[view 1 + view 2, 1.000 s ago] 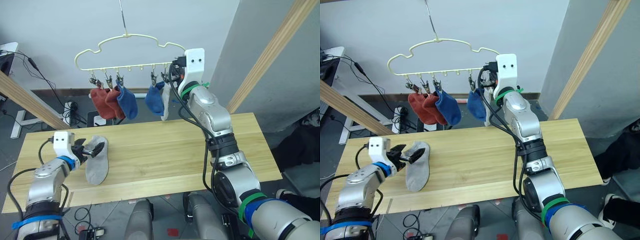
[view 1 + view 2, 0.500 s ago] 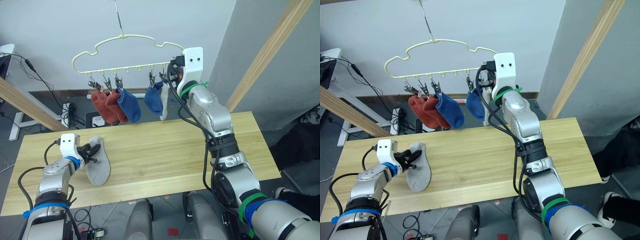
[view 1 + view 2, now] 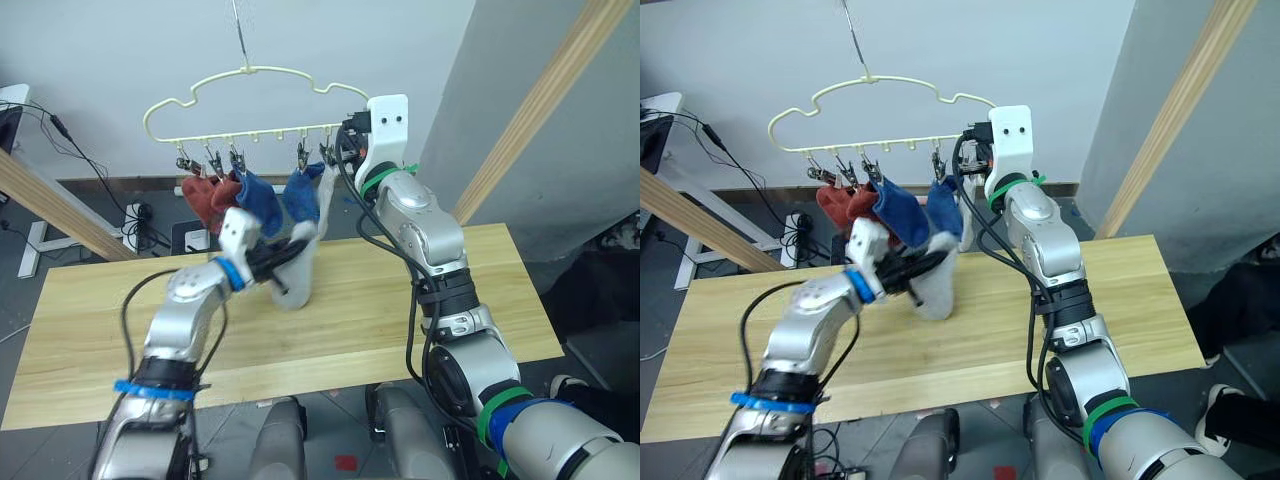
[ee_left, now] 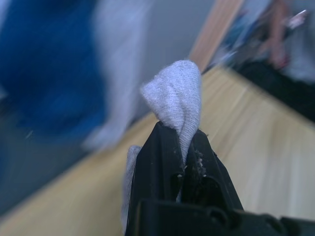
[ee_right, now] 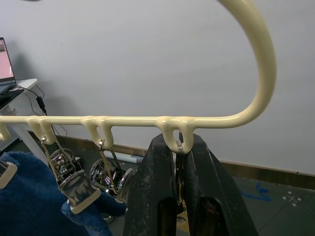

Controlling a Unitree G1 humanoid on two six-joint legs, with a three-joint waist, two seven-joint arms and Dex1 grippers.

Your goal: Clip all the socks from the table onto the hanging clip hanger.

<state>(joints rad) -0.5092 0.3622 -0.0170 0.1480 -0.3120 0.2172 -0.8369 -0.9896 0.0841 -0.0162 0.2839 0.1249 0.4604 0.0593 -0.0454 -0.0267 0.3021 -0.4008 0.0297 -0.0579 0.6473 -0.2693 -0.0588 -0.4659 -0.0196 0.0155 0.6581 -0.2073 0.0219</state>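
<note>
My left gripper (image 3: 292,250) is shut on a light grey sock (image 3: 296,272), which it holds in the air above the table (image 3: 80,330), just below the hung socks. In the left wrist view the sock's folded edge (image 4: 176,96) is pinched between the fingers (image 4: 162,147). The pale-yellow clip hanger (image 3: 250,72) hangs from its hook. Two rust red socks (image 3: 203,198), two blue ones (image 3: 262,202) and a light grey one (image 3: 326,205) hang from its clips. My right gripper (image 5: 178,147) is shut on the clip that hangs from the bar's rightmost loop (image 5: 178,130).
Slanted wooden poles stand at the left (image 3: 50,200) and the right (image 3: 535,105). Cables and a power strip (image 3: 140,215) lie on the floor behind the table. A bare stretch of tabletop (image 3: 500,310) lies right of my right arm.
My left gripper closed on the grey sock, lifted it off the table's left part and carried it right and up to just under the hanger. The right arm stayed put.
</note>
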